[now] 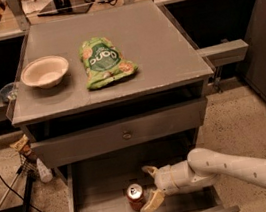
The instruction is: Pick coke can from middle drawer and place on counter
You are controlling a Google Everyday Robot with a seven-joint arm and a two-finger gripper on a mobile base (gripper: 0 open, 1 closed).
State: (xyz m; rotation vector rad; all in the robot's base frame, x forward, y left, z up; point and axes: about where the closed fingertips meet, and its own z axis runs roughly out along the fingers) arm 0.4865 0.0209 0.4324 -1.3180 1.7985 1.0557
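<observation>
The coke can [135, 197] stands upright on the floor of the open middle drawer [97, 210], near its middle front. My gripper [150, 188] reaches in from the right on a white arm, open, its two tan fingers spread just right of the can, one behind it and one in front. The fingers [151, 203] are close to the can but not closed on it. The counter [157, 38] is the grey cabinet top above.
On the counter lie a green snack bag [105, 62] and a white bowl [44, 72]. A grey drawer front with a round knob [126, 135] juts out above the open drawer. Cables and a small bottle [43, 169] are at the left on the floor.
</observation>
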